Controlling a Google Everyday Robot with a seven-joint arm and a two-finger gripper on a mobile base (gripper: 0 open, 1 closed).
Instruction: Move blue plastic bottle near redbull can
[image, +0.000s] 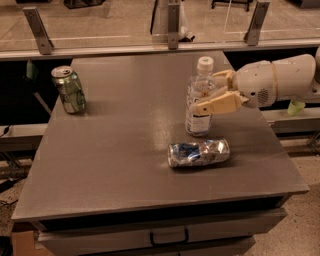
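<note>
I have gripper (206, 93) opening around blue plastic bottle (199, 122), which is upright, just beside redbull can (199, 152), at its 12 o'clock. Green can (68, 89) sits well apart, 10 o'clock.

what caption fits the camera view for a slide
Robot pincer releases the upright blue plastic bottle just behind the dented redbull can
</note>
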